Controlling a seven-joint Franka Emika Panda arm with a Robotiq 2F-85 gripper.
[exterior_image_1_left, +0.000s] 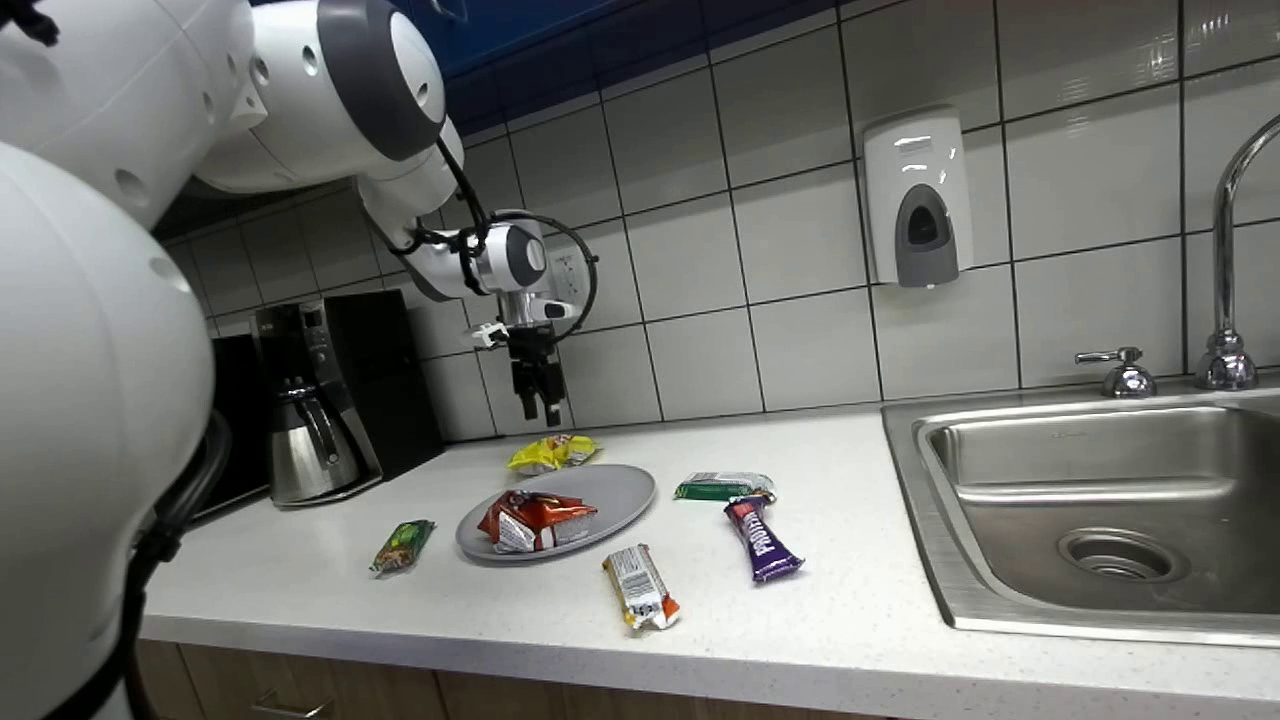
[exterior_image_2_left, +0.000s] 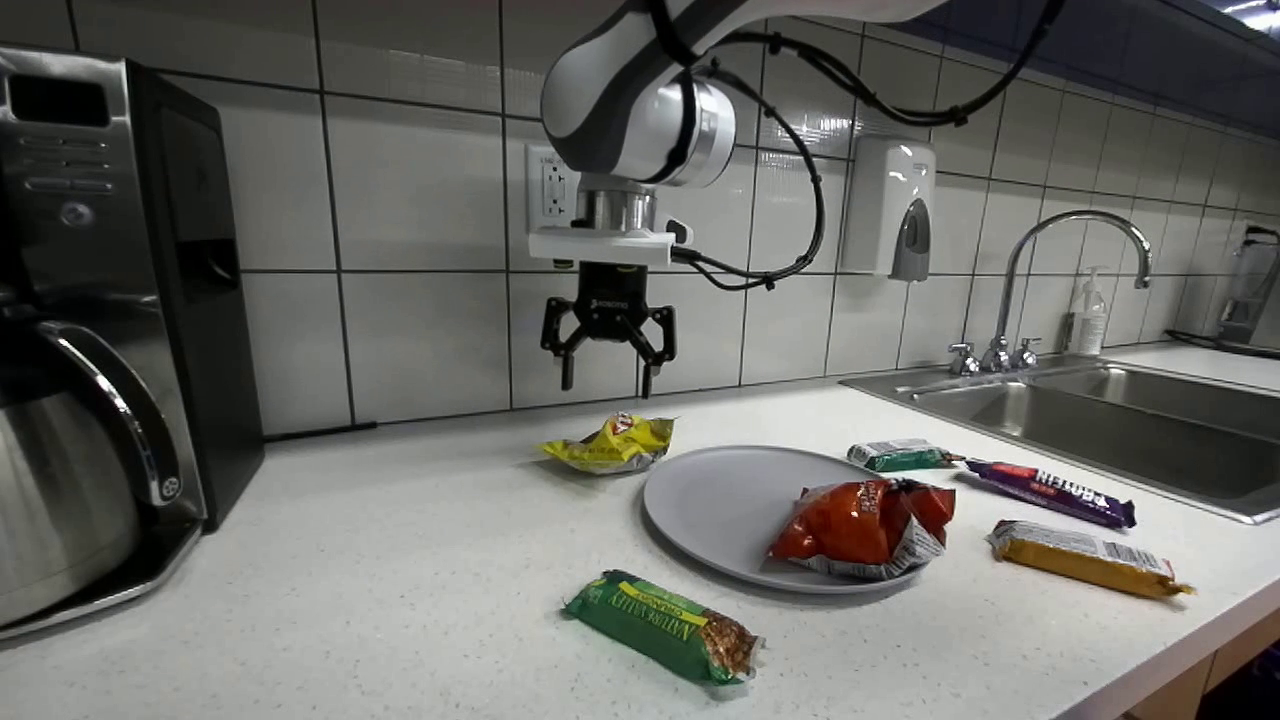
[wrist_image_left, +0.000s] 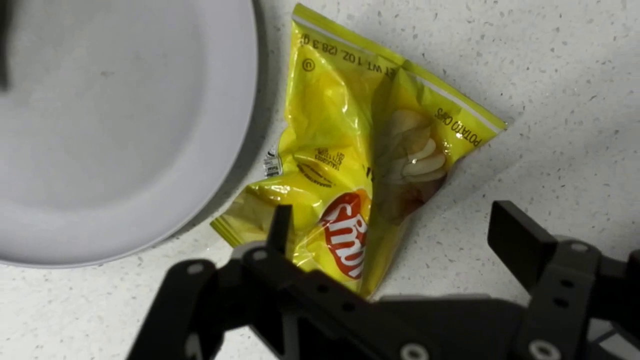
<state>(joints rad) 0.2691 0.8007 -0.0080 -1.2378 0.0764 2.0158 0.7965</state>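
Above white counter (exterior_image_1_left: 850, 560), in an exterior view: seeing gripper (exterior_image_1_left: 541, 412) hanging over yellow chip bag (exterior_image_1_left: 553, 453); spotting red bag (exterior_image_1_left: 540, 512) lying on gray plate (exterior_image_1_left: 625, 492). Also in an exterior view: seeing fingers (exterior_image_2_left: 567, 372) standing wide apart, i.e. released, above yellow chip bag; noticing green Nature Valley bar (exterior_image_2_left: 665, 628) lying nr gray plate, purple protein bar (exterior_image_2_left: 1050, 493) resting btwn gray plate & sink (exterior_image_2_left: 1130, 445). In wrist view: seeing fingers showing to either side, yellow chip bag lying on white counter just beside gray plate's rim, partly hidden behind gripper.
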